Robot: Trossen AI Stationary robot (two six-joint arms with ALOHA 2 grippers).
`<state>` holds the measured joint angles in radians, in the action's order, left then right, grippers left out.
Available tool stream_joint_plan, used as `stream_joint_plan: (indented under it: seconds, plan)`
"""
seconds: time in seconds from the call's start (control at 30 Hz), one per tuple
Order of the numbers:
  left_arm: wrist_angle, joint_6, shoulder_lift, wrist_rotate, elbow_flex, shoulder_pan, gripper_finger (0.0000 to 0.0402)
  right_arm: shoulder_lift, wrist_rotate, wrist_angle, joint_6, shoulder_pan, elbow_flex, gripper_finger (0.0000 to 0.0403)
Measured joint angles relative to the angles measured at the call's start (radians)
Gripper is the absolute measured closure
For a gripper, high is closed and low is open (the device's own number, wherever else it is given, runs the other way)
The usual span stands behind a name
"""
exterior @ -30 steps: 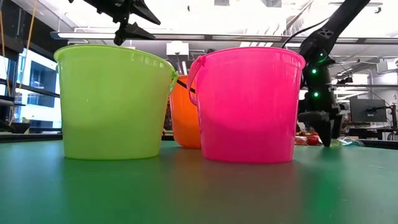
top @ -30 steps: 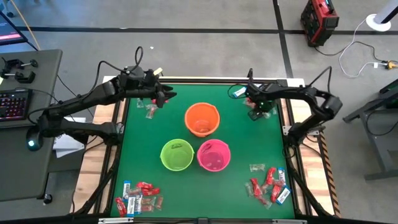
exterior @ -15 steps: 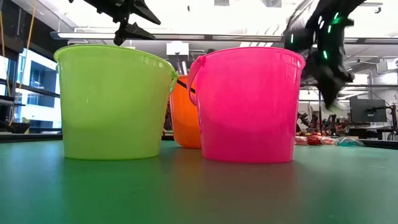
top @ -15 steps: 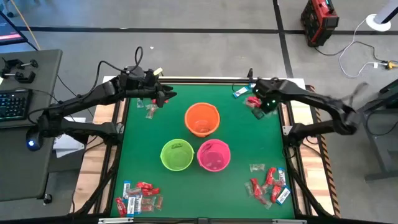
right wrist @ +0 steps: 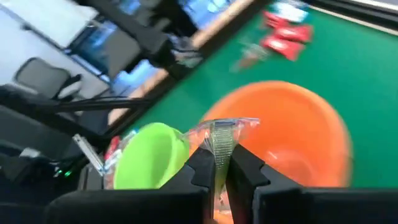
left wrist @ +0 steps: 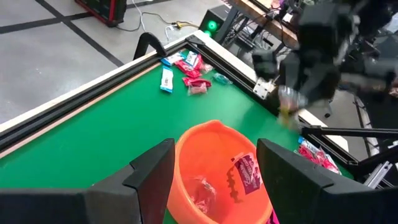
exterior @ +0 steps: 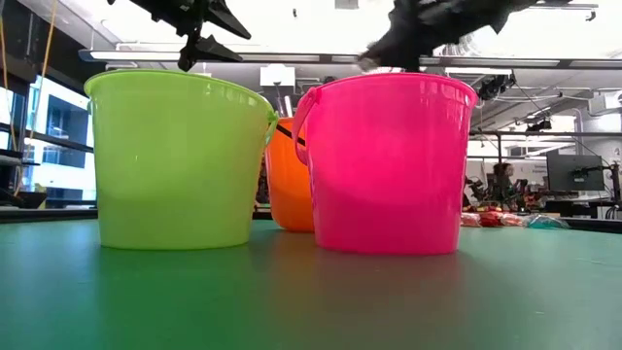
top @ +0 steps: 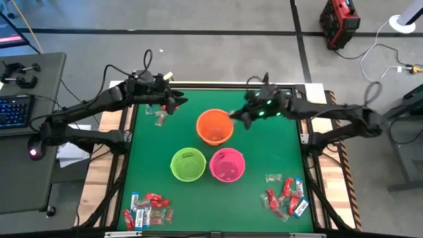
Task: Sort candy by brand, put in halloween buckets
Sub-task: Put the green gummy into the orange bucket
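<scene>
Right pincer (right wrist: 214, 177): we see it clamped on a clear candy (right wrist: 219, 138) beside the orange bucket's (top: 215, 127) right rim.
Left pincer (top: 177, 103): we see it spread apart, far left over the tabletop (top: 264, 149).

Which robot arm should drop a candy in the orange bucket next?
Probably the right. The right gripper is shut on a clear-wrapped candy beside the orange bucket. The left gripper hangs open with nothing in it, farther off.
</scene>
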<state>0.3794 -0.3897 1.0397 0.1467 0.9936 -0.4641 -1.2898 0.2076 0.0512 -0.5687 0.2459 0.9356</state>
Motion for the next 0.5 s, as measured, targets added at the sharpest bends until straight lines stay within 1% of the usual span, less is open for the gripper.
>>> stream_joint_plan:
  seconds: [0.07, 0.13, 0.23, 0.3, 0.4, 0.5]
  plan:
    - [0.0, 0.0, 0.0, 0.0, 0.0, 0.0, 0.0184, -0.065, -0.049, -0.067, -0.017, -0.03, 0.0, 0.0384]
    - [0.003, 0.0, 0.0, 0.0, 0.0, 0.0, 0.0184, -0.126, -0.057, -0.083, -0.04, -0.046, 0.006, 0.0367]
    - [0.025, 0.007, 0.0, 0.004, 0.0, 0.0, 0.0184, -0.197, -0.058, -0.076, -0.041, -0.06, 0.038, 0.0319]
    - [0.041, 0.025, -0.001, 0.021, 0.0, 0.0, 0.0184, -0.227, -0.065, -0.073, 0.02, -0.069, 0.073, 0.0277]
    - [0.078, 0.051, -0.01, 0.078, 0.0, 0.0, 0.0184, -0.256, -0.09, 0.014, 0.137, -0.079, 0.153, 0.0215]
    - [0.135, 0.088, -0.029, 0.113, 0.0, 0.003, 0.0184, -0.274, -0.094, 0.183, 0.227, -0.074, 0.253, 0.0166]
